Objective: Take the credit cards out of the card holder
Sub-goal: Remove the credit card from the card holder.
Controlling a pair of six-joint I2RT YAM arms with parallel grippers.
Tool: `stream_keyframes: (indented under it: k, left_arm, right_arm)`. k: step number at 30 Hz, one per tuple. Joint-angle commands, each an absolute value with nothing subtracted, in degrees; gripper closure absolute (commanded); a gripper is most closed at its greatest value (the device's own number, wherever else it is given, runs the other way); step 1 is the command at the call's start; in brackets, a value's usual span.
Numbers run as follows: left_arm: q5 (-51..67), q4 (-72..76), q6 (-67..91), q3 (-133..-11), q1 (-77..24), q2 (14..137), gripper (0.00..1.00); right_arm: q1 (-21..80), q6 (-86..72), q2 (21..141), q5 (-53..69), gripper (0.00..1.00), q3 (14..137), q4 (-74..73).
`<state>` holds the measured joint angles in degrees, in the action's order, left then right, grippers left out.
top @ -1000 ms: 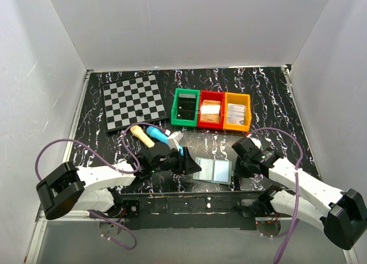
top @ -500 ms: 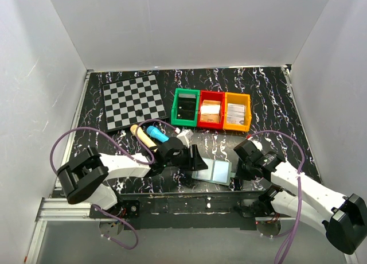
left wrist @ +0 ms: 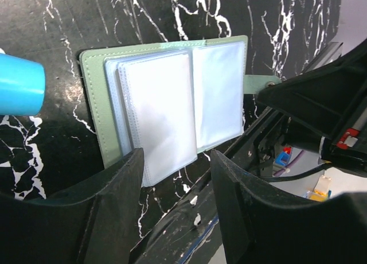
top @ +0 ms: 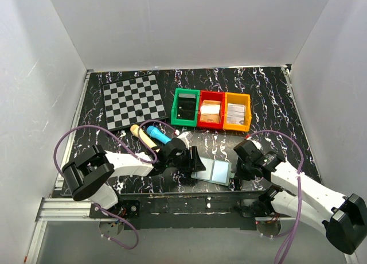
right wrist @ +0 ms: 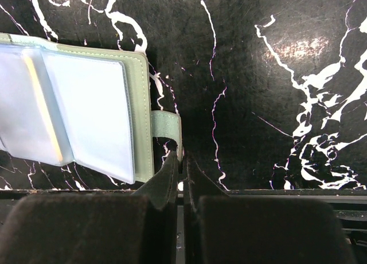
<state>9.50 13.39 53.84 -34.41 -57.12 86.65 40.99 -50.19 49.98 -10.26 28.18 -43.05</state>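
With the card holder (top: 213, 171) lying open flat at the bench's (top: 264, 92) near edge and the right end effector (right wrist: 182, 160) clenched on its tab (right wrist: 165, 132), I'd drop the half-open left end effector (left wrist: 175, 158) low and pinch only the credit cards' (left wrist: 157, 112) exposed edge.

Left arm (top: 123, 160) reaches right along the near edge, with the left gripper (top: 194, 160) held low and its fingers half open. Right arm (top: 298, 183) stretches left from the near right corner, with the right gripper (top: 239, 171) pointing down, fingers pinched on the card holder (top: 213, 171) tab.
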Motion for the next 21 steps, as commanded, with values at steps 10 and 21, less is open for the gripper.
stream_keyframes:
  k: [10, 21]
  left_arm:
    - [9.31, 11.87, 52.47, -36.91, -57.39, 89.3, 0.51]
    - [11.86, 12.3, 50.1, -39.72, -58.53, 92.02, 0.51]
  right_arm:
    - [41.13, -49.57, 50.18, -9.05, 0.99, 27.33, -41.22]
    - [41.13, -49.48, 50.62, -8.26, 0.99, 26.98, -40.61]
